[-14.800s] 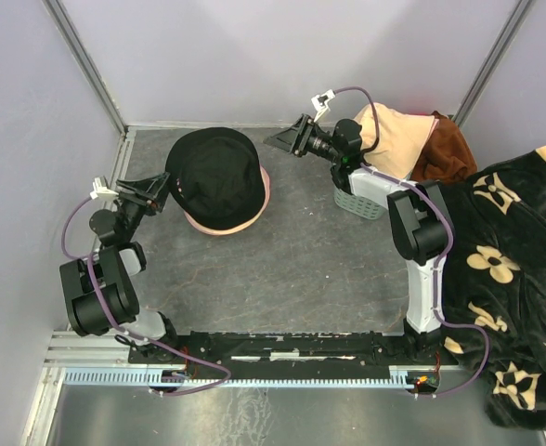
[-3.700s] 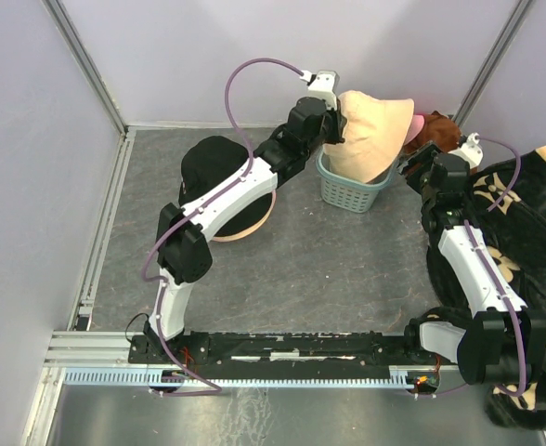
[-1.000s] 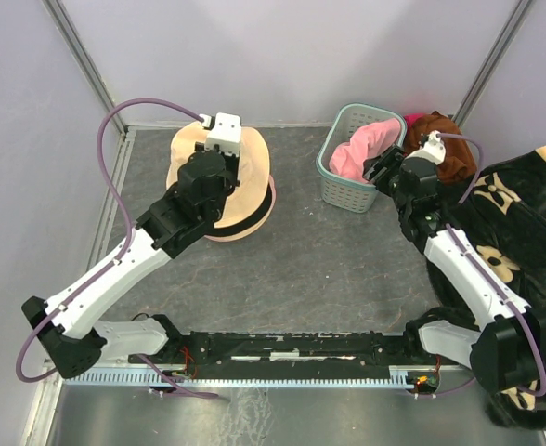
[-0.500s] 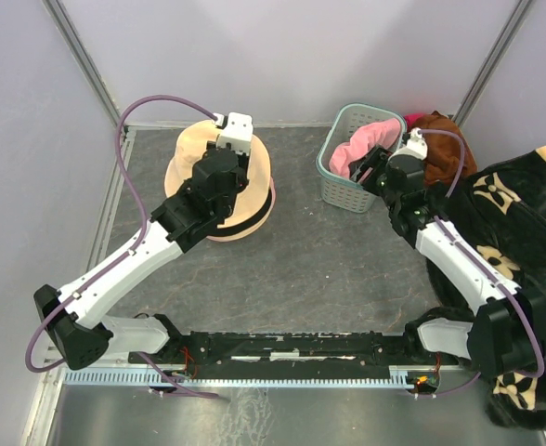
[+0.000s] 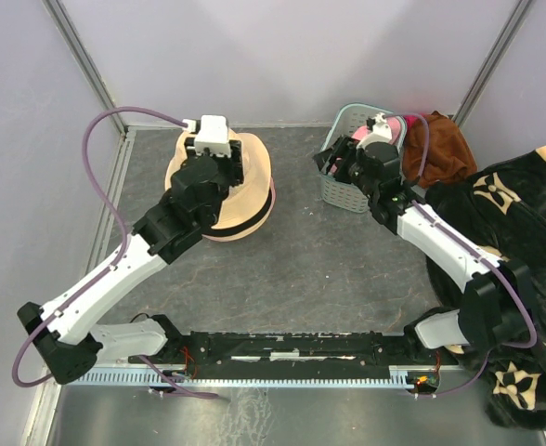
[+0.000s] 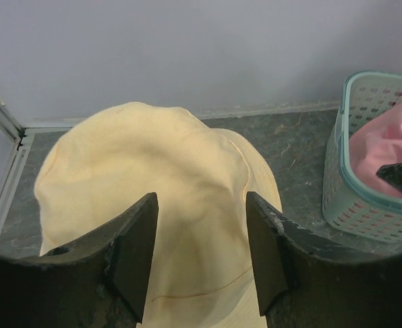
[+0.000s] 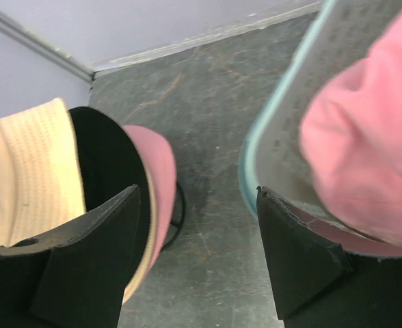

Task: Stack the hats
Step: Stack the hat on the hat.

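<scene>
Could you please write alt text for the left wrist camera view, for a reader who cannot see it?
The left gripper, open, hovers over a beige hat, with the grey table behind it. At right, a teal basket holds a pink hat.

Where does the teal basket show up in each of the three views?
Top external: the basket sits upper right of centre, partly covered.
Left wrist: the basket is at the right edge, cut off by the frame.
Right wrist: the basket fills the upper right, showing its rim and inner wall.
Shared landmark: the beige hat lies left of the basket in every view.
</scene>
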{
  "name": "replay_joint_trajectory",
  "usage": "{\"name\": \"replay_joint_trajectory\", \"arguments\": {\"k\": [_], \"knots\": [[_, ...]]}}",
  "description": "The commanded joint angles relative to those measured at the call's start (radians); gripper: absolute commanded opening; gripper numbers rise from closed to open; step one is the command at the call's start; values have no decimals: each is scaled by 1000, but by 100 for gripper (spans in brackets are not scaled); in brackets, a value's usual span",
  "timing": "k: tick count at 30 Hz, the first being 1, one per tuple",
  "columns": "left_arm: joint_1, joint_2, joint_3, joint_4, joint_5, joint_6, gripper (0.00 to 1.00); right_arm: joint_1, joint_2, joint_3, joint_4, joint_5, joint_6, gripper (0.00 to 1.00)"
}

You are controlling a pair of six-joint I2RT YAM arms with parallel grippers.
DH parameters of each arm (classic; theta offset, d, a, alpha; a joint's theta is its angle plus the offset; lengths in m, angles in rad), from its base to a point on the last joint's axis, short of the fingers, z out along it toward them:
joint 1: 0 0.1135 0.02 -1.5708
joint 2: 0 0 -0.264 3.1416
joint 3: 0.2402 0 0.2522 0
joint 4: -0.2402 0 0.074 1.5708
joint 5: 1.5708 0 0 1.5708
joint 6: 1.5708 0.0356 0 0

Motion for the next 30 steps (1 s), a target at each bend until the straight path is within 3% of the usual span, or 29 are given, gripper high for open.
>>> {"name": "replay_joint_trajectory", "arguments": {"k": [1, 13, 20, 22, 24, 28, 30], "knots": [[3, -77, 49, 32, -42, -87, 62, 38, 43, 106, 91, -85, -25, 77], [5, -372, -152, 44, -349, -288, 76, 88, 200, 175, 251, -235, 64, 77], [30, -394, -194, -78, -423, -421, 82, 101, 248, 196, 310, -295, 74, 76], [75, -392, -205, -98, -376, -464, 83, 102, 253, 194, 314, -297, 75, 76], [202, -376, -198, -138, -255, -520, 83, 102, 257, 192, 322, -300, 73, 76], [538, -304, -191, -172, 212, -638, 84, 102, 259, 192, 325, -309, 67, 76], [667, -286, -216, -157, 376, -669, 84, 102, 260, 195, 326, -321, 60, 76]]}}
